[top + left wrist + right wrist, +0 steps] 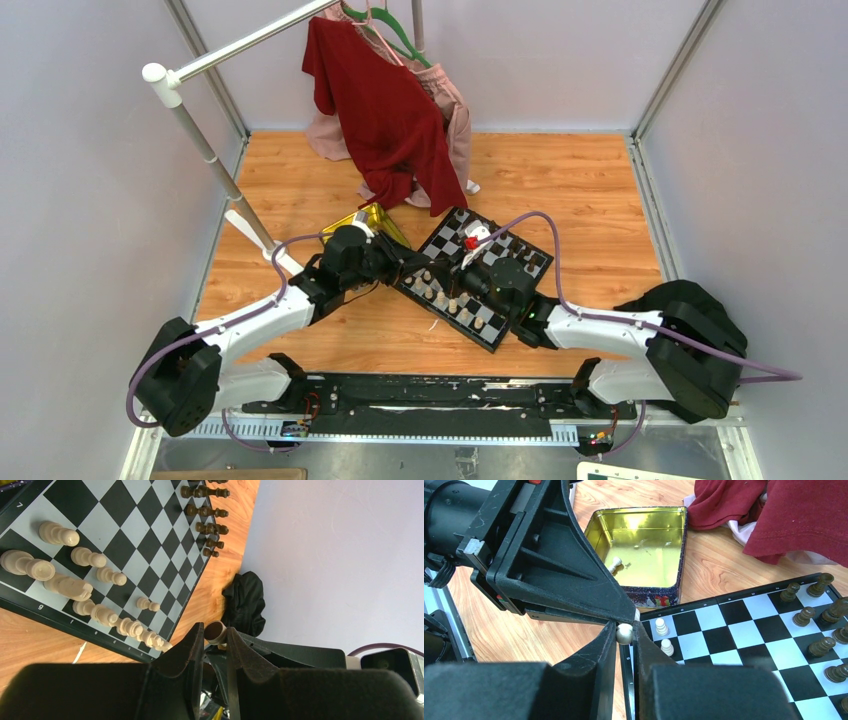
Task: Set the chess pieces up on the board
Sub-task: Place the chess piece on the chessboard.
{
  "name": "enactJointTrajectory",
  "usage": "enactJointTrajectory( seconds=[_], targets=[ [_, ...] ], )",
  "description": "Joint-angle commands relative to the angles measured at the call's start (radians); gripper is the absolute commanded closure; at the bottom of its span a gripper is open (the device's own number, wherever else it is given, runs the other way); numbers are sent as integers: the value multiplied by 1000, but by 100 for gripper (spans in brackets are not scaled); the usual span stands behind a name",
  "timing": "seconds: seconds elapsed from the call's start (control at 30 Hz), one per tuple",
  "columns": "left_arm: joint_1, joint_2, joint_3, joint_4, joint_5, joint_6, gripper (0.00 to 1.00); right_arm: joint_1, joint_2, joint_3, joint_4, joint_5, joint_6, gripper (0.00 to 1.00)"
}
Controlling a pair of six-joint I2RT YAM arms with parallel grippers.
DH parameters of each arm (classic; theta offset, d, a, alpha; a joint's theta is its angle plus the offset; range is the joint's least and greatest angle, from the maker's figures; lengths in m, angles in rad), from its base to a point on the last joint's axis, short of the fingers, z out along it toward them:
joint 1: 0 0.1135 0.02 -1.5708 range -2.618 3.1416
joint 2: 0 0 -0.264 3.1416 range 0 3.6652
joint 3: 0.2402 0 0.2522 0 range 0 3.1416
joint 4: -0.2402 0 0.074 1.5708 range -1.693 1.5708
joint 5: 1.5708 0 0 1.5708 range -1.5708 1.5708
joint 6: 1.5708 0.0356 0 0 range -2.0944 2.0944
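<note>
Chess pieces (90,557) in cream stand along one side of the board (744,625) and dark ones (819,645) along the opposite side. The one that matters is a single cream piece (624,633) up in the air between the two arms, just over the board's edge on the side nearest the gold tin (656,596). The left gripper (215,629) has its fingers drawn narrow around the piece's foot (the brown felt disc underneath faces that wrist's camera). The right gripper (625,629) meets it from the opposite side, its fingers close on the rounded head and seemingly pressing it from both sides. So the piece looks held at both ends. Its long axis lies roughly along the line from one gripper to the other, foot towards the left arm and head towards the right, more sideways than upright as far as I can judge. The next move hangs on that: I take this for a handover, and one gripper must let go before the other can turn the piece foot-down onto a free square. The right arm reaches over the board and seems better placed for it. A stray figure (614,564) lies in the tin.
</note>
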Motion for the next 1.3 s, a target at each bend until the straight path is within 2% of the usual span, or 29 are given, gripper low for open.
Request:
enactJointTrajectory(
  seconds=[0.0, 0.2, 0.5, 0.57, 0.73, 0.93, 1.07, 1.27],
  targets=[
    [6, -20, -19, 9, 1, 22, 100, -15, -26, 27, -1, 12, 7, 100],
    [6, -12, -20, 9, 6, 25, 98, -15, -27, 27, -5, 12, 7, 100],
    [6, -10, -15, 9, -4, 36, 70, -15, -39, 28, -24, 7, 5, 100],
    [6, -7, -13, 9, -5, 38, 69, -15, -42, 29, -29, 7, 3, 100],
    [5, -1, -4, 9, -4, 45, 54, -15, -39, 35, -36, 5, 0, 100],
    [7, -2, 14, -12, -22, 64, 45, -17, -40, 45, -64, 7, -7, 100],
    [8, -25, 47, -75, -70, 113, 45, -17, -78, 88, -198, 40, -27, 100],
    [18, -92, 100, -216, -199, 264, 45, -23, -126, 222, -617, 143, -23, 100]
  ],
)
